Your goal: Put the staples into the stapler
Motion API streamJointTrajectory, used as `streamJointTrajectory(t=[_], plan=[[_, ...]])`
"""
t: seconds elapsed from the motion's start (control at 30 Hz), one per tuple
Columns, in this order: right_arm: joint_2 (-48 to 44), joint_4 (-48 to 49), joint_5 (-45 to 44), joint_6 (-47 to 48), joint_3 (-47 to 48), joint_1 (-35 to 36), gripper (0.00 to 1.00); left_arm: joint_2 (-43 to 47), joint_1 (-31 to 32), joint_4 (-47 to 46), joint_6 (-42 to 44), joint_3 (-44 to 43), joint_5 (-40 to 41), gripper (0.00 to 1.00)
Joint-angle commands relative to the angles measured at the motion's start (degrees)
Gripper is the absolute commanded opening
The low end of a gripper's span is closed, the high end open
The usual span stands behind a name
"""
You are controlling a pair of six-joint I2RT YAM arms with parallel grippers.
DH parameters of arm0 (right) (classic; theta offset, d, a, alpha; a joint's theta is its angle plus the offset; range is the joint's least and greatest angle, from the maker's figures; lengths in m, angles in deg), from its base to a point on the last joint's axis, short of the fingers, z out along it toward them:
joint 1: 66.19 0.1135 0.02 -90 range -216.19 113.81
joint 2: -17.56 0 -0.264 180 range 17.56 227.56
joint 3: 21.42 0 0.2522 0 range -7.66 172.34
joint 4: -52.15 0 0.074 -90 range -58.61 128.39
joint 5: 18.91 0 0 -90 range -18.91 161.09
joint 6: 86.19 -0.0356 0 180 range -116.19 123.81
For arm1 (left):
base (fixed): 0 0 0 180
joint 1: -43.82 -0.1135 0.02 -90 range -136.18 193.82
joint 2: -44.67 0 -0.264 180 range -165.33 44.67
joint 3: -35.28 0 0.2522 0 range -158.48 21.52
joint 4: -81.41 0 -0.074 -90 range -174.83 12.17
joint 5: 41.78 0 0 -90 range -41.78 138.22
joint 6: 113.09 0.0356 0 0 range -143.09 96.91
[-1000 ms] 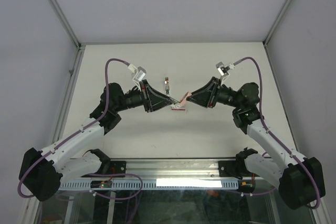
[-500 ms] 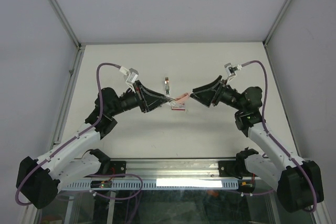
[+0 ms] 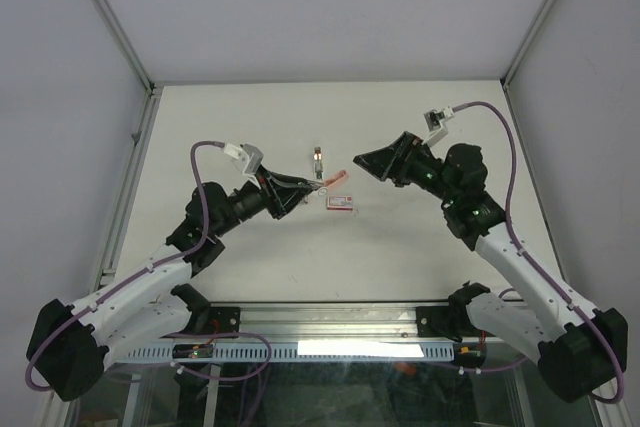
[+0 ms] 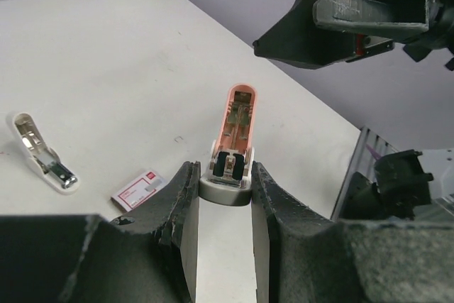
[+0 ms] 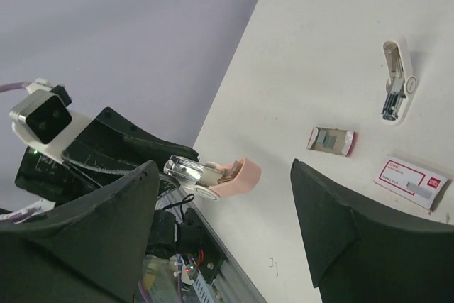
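My left gripper (image 4: 220,173) is shut on the base of the pink stapler (image 4: 234,140) and holds it above the table. The stapler's pink lid is swung open and its metal channel shows (image 5: 186,170). The staples (image 5: 331,140) lie as grey strips in a small open red-ended tray on the table, beyond the stapler in the right wrist view. My right gripper (image 3: 366,167) hangs open and empty, up and to the right of the stapler, clear of it.
A small white stapler (image 4: 42,157) lies open on the table near the middle. The flat red-and-white box (image 4: 140,189) lies near the left fingers. A few loose staples (image 5: 274,267) lie by the near table edge. The rail and cables run along that edge.
My right gripper has opened, let go of the stapler's pink lid and moved toward the far side of the table. The left gripper has shifted a little, still holding the stapler, whose lid now stands open.
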Motion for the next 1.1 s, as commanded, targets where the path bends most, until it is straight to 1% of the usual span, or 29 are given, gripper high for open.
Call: streamJointTrajectory(t=[0.0,0.13,0.27,0.37,0.5,0.57,0.67,0.7,0.8,0.93,0.97,1.07], plan=[[1.6,-9.3,-11.2,-1.3,3.6,3.8,0.77,1.3,2.2,-9.5,4.4,1.9,9.5,0.00],[3.0,-10.6,-18.1,-7.1,3.8,7.4,0.77,0.1,5.4,-15.1,6.9,4.0,15.5,0.00],[6.6,-12.2,-20.5,-10.6,5.6,10.1,0.76,-2.1,9.0,-19.7,10.2,4.9,21.1,0.00],[9.0,-12.6,-21.4,-11.1,6.4,11.1,0.76,-4.8,10.2,-22.9,11.5,5.1,22.2,0.00],[10.2,-8.8,-20.2,-12.2,5.8,11.4,0.76,-7.3,11.7,-23.9,13.1,4.7,22.9,0.00],[10.4,-7.3,-19.8,-12.2,5.5,11.5,0.72,-7.6,12.4,-24.0,13.7,4.8,23.9,0.00],[10.6,-5.5,-18.9,-12.2,4.9,11.5,0.61,-7.6,13.0,-24.3,14.2,5.0,24.6,0.00],[10.8,-4.8,-18.5,-12.2,4.6,11.6,0.57,-7.6,13.1,-24.4,14.2,5.1,24.7,0.00],[11.5,-2.8,-17.5,-12.8,4.0,11.5,0.48,-7.6,13.5,-25.1,14.3,5.6,24.9,0.00],[12.7,-1.1,-16.4,-13.3,4.0,11.6,0.46,-7.7,14.1,-25.9,14.8,5.9,24.5,0.00],[12.8,-0.5,-16.1,-13.3,3.8,11.6,0.44,-7.6,14.3,-25.9,14.8,6.1,24.5,0.00],[12.6,2.1,-15.9,-14.0,2.7,11.6,0.35,-7.5,14.4,-26.2,14.7,6.5,24.3,0.00]])
